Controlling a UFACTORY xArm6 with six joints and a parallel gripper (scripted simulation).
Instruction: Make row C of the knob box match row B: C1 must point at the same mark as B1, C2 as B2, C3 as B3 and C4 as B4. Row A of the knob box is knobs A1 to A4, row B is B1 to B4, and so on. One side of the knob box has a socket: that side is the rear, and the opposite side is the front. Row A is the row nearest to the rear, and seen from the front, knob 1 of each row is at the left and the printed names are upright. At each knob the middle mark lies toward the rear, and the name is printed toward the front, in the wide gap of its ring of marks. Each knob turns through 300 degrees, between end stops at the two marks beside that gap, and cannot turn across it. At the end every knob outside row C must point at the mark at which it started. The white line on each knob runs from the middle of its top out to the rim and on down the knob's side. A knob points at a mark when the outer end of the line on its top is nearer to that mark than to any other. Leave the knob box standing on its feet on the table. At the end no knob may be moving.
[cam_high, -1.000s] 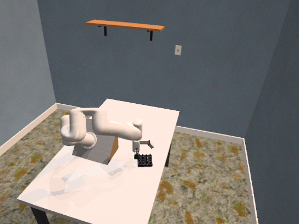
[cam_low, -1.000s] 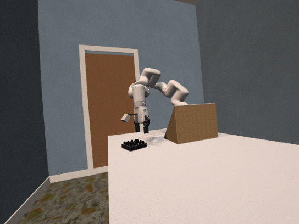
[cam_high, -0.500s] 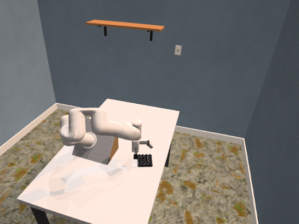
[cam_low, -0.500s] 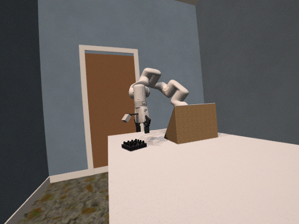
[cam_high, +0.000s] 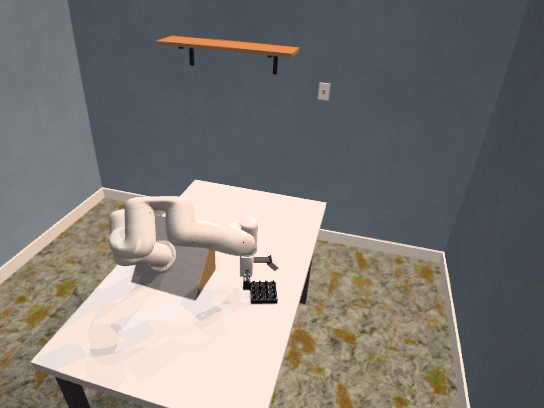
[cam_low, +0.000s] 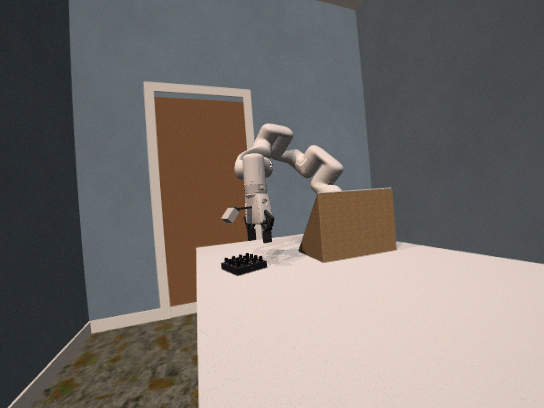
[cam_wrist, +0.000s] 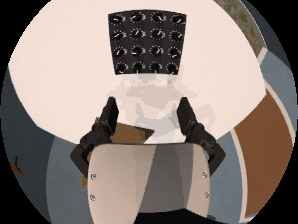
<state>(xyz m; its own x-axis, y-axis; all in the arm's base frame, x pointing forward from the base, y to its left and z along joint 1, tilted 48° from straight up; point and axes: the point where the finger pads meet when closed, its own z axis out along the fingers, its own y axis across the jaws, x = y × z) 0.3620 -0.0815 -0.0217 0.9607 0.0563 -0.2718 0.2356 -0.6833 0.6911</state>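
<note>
Claw (cam_wrist: 148, 117) wide apart, empty. Knob box (cam_wrist: 147, 43) ahead: rigid, probably light, may slide on bench (cam_wrist: 60, 70). Pinch small knobs' sides.

Your arm (cam_high: 190, 232) reaches out from its base in a high arch, elbow folded back on itself, and the last link drops straight down to the wrist (cam_low: 254, 175). Your gripper (cam_low: 260, 232) points downward with its two dark fingers spread to their widest and nothing between them. A small grey camera block (cam_low: 230, 215) sticks out sideways from the wrist on a thin bracket, just above the fingers.
</note>
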